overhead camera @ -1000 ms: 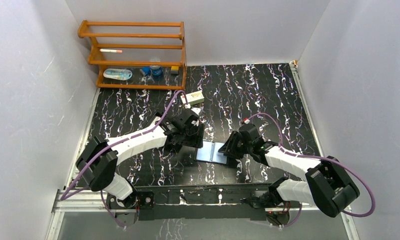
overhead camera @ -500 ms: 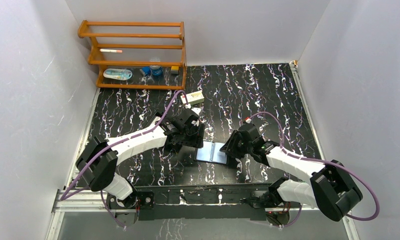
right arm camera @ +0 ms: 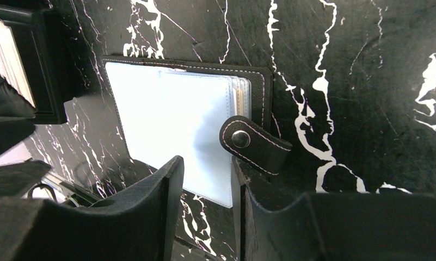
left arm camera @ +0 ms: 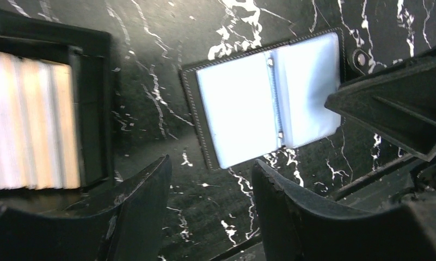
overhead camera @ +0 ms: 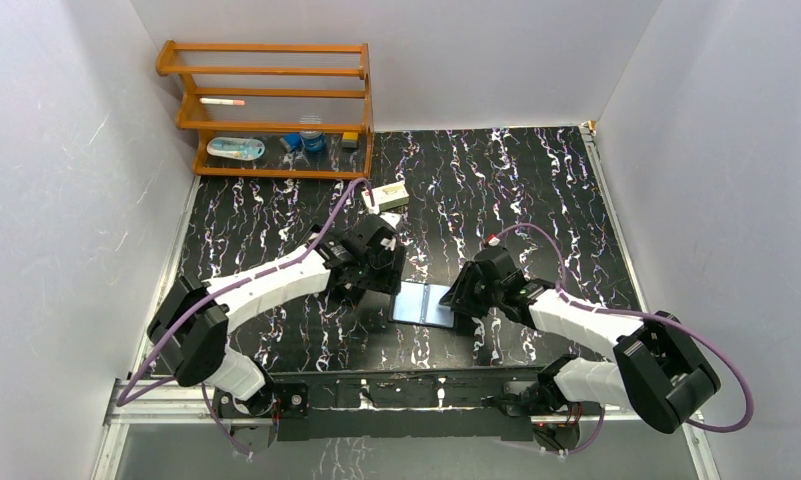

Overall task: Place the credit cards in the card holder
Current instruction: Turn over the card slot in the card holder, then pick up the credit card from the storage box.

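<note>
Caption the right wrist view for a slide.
Open right tool above the unfolded card holder on the marbled table, snap tab facing up.

No text can be read in any view. The carton [overhead camera: 387,195] on the counter [overhead camera: 536,200] has print that is too small to read. The cards [left arm camera: 28,119] are blurred, so any print on them is illegible. Items on the shelf [overhead camera: 276,127] are too small for their labels to show.
</note>
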